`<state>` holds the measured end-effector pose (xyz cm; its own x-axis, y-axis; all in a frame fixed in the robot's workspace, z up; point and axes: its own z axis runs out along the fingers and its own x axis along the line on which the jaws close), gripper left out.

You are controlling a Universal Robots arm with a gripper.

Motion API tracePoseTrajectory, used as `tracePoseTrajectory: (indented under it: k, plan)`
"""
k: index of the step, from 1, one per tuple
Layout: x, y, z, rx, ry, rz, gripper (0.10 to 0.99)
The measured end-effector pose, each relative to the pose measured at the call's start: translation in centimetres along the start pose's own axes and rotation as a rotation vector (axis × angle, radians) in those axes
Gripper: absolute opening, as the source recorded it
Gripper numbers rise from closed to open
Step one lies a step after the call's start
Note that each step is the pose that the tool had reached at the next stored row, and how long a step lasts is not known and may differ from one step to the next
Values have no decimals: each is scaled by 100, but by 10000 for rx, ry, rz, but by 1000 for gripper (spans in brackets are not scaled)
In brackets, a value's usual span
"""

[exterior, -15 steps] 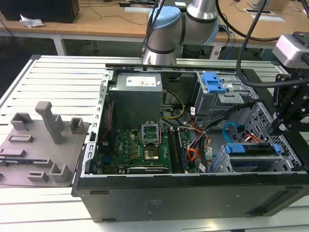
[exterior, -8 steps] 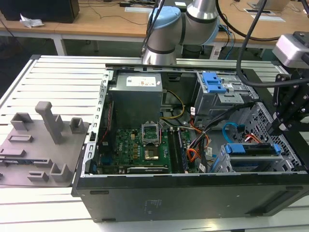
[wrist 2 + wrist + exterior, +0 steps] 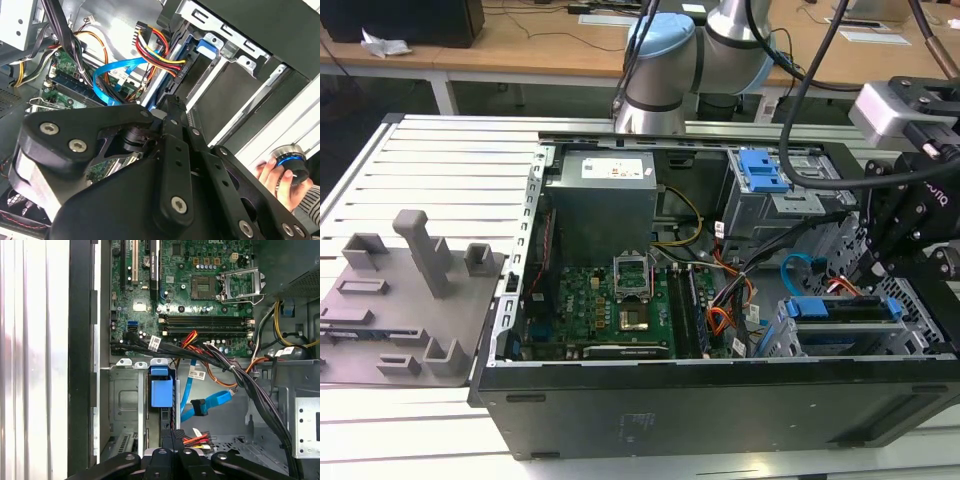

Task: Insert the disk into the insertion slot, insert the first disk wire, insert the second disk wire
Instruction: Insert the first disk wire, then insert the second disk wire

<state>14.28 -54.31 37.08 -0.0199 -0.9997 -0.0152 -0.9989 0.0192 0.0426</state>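
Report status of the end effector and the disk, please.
End effector close to disk. Disk in silver cage. Blue cable loose beside it, plug free.

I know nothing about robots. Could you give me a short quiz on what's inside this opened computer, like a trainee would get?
1. True or false: the flat silver hard drive in its bright blue plastic carrier sits in the low silver metal drive cage.
2. The black robot gripper is nearest to: A the grey box-shaped power supply; B that drive cage; C the grey plate of upright blocks outside the case.
3. Fill in: the thin flat cable looping beside the cage is coloured ___.
Key: 1 true; 2 B; 3 light blue.
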Motion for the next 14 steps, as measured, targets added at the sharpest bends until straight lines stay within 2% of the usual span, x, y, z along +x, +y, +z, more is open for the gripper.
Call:
tracePoseTrajectory:
  k: [13,14]
  plan:
    - [0,2,3,0,-1,1,106]
    - [0,2,3,0,-1,1,169]
